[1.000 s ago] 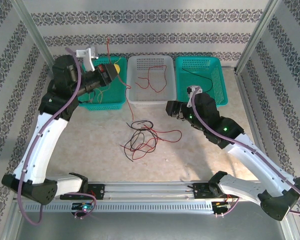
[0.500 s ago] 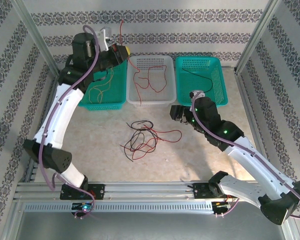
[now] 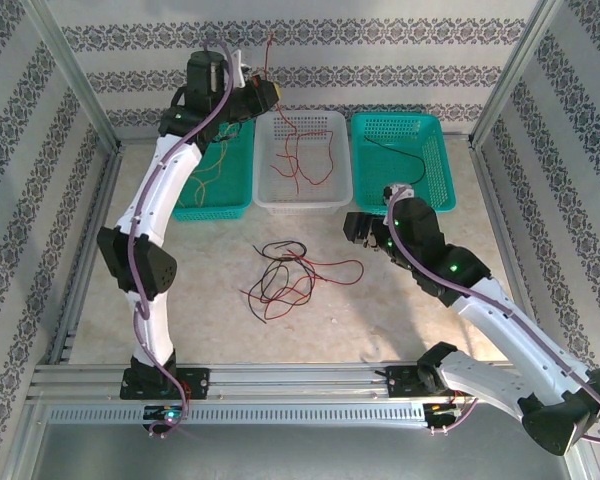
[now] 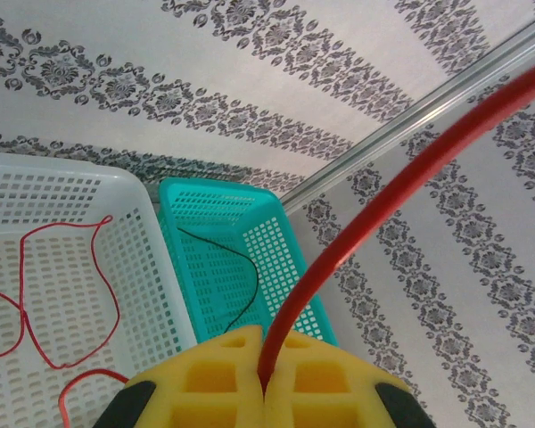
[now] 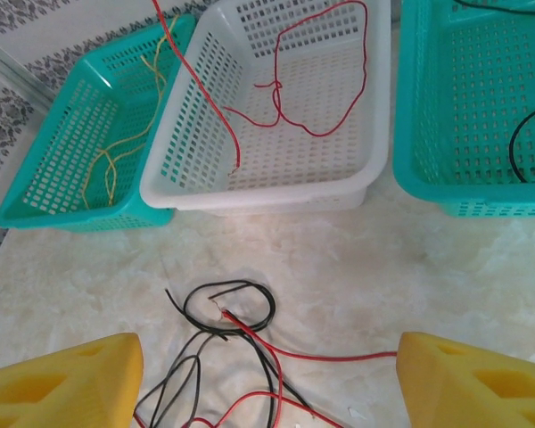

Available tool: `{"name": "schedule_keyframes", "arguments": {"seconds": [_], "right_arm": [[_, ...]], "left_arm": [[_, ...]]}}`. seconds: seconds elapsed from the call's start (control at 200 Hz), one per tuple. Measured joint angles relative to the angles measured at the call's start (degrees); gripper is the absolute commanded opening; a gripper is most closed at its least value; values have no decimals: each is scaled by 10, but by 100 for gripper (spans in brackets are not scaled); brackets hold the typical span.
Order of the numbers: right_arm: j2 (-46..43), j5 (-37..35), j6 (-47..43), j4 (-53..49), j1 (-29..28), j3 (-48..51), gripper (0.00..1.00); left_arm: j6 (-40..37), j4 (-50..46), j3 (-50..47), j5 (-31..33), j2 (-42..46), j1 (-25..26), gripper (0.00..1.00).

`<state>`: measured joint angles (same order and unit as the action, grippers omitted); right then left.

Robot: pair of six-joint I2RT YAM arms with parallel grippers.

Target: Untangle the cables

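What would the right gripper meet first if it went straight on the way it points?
Probably the tangled cables on the table, before the white basket; depth is unclear.

A loose knot of red and black cables (image 3: 292,272) lay on the table (image 3: 200,290) in front of the white basket (image 3: 302,204), its loops crossing one another. How many strands it held could not be told. A red cable (image 4: 388,201) was pinched in the closed left gripper (image 4: 266,361). Its short end stood up above the pads, and the rest hung down into the white basket. There a second red cable (image 3: 315,165) lay curled on the floor, possibly touching the hanging strand. Thin yellow cables (image 5: 116,156) lay looped in the left teal basket (image 5: 36,218). A single black cable (image 4: 221,259) lay curved in the right teal basket (image 4: 285,267).
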<state>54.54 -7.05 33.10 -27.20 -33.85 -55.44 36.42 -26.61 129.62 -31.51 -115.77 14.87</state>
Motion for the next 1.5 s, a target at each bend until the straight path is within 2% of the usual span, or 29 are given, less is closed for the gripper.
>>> {"name": "schedule_keyframes", "arguments": {"seconds": [0.07, 0.105, 0.17, 0.235, 0.405, 0.605, 0.675, 0.75, 0.974, 1.094, 1.274, 1.394, 1.499], "right_arm": [[0, 1, 1, 0, 0, 7, 75], [0, 3, 2, 0, 0, 9, 75], [0, 4, 4, 0, 0, 12, 75], [0, 4, 7, 0, 0, 16, 75], [2, 4, 10, 0, 0, 17, 75], [33, 9, 11, 5, 0, 15, 75], [54, 18, 12, 5, 0, 7, 74], [83, 26, 12, 4, -3, -8, 74], [176, 44, 17, -5, -49, -43, 72], [233, 56, 28, -5, -75, -54, 68], [347, 60, 43, -20, -94, -82, 55], [408, 67, 49, -31, -101, -98, 56], [430, 74, 64, -33, -123, -107, 56]], "left_arm": [[3, -4, 37, -4, -36, 0, 1], [6, -4, 58, -9, -56, 0, 12], [12, -3, 101, -19, -99, 0, 38], [19, -4, 133, -26, -142, 0, 50], [28, -30, 160, -30, -222, 0, 63], [-6, -96, 156, 3, -213, 1, 68], [-25, -111, 125, 21, -174, 3, 72], [-49, -111, 43, 45, -94, 8, 73], [-71, 18, -387, 78, 292, 45, 73], [-69, 27, -529, 78, 453, 45, 65], [-63, 0, -687, 65, 601, 45, 59], [-44, -26, -789, 66, 670, 45, 57], [-28, -36, -833, 73, 682, 45, 56]]}}
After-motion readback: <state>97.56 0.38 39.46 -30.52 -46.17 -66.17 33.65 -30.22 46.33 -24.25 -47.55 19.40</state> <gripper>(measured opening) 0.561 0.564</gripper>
